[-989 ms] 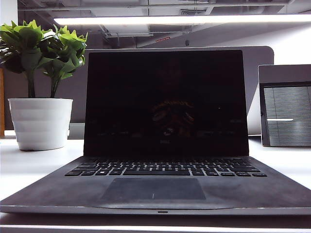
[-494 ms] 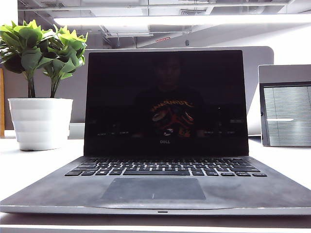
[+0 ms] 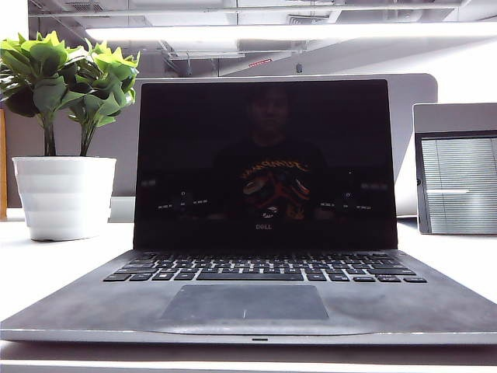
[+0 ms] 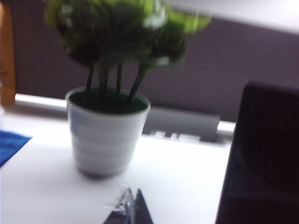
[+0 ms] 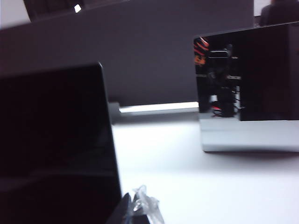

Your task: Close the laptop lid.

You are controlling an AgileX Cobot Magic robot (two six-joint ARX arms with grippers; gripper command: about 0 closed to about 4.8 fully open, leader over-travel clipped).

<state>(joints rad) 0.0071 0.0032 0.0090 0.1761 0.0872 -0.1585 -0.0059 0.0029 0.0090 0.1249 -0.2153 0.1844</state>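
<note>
Laptop (image 3: pixel 260 299) centre of the white tabletop (image 3: pixel 46 268), laptop lid (image 3: pixel 264 163) upright and open, left gripper (image 4: pixel 128 210) low beside the potted plant (image 4: pixel 107 135), right gripper (image 5: pixel 138 210) beside the lid's edge, both barely visible, pressed shut on nothing.

You're in an office: open ceiling (image 3: pixel 233 12) with exposed ducts and a long strip light (image 3: pixel 287 31). White desk (image 3: pixel 46 264) with a grey divider (image 3: pixel 411 101) behind, potted plant (image 3: pixel 62 132), laptop (image 3: pixel 264 303) in front.
</note>
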